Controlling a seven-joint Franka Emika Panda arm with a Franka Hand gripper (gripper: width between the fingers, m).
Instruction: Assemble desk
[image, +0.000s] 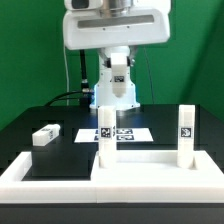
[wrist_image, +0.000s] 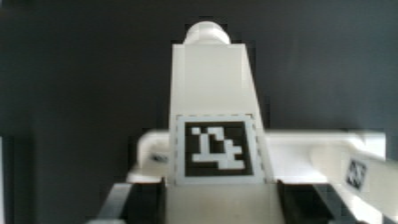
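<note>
Where the exterior view looks across the black table (image: 60, 120), the desk slab (image: 150, 172) lies in front. A left upright leg (image: 104, 135) and a right upright leg (image: 185, 133) stand on it, and a loose leg (image: 45, 135) lies flat well apart. The gripper (image: 116, 102) hangs behind the left upright leg. In the wrist view a tagged leg (wrist_image: 217, 110) fills the centre between the fingers (wrist_image: 139, 192); I cannot tell whether the jaws pinch it.
</note>
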